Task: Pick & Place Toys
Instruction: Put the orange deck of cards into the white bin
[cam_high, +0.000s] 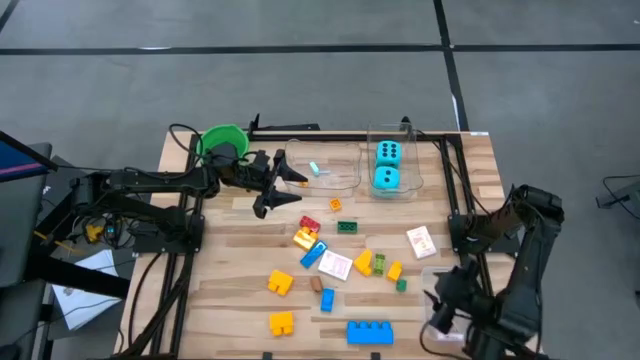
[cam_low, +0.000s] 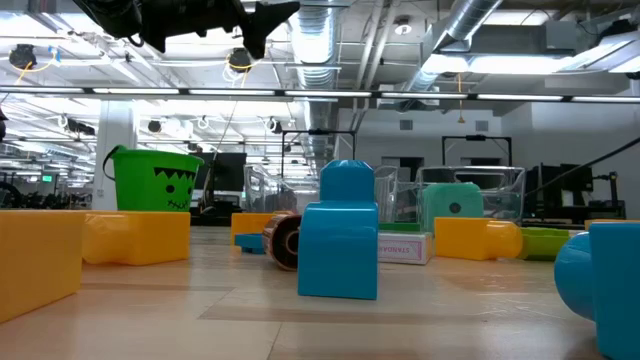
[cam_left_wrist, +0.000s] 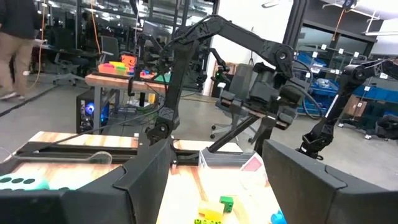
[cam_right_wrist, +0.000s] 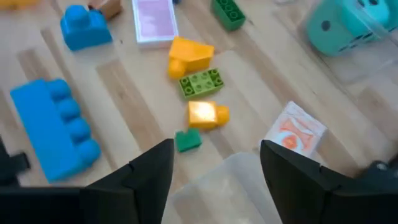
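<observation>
Presently the left gripper (cam_high: 283, 186) hangs above the far left part of the table (cam_high: 230, 265), just beside the green bucket (cam_high: 222, 141) and near the left clear tub (cam_high: 325, 168); its jaws stand apart and grasp nothing. The right gripper (cam_high: 440, 305) moves high over the near right corner, above a clear tub; its wrist view shows both fingers (cam_right_wrist: 146, 171) spread, with nothing between them.

Two cyan dice (cam_high: 387, 166) lie side by side inside the right clear tub (cam_high: 395, 160) at the far edge. Scattered blocks occupy the middle of the table: a red block (cam_high: 309, 224), a yellow block (cam_high: 280, 283), a second yellow block (cam_high: 281, 323) near the front edge, and a long blue block (cam_high: 369, 332) at the front. One pink-and-white card (cam_high: 335, 265) lies among the blocks; another card (cam_high: 420, 241) lies apart to the right. A small green block (cam_right_wrist: 188, 140) rests just beside the near tub's edge, a yellow block (cam_right_wrist: 207, 114) near it
</observation>
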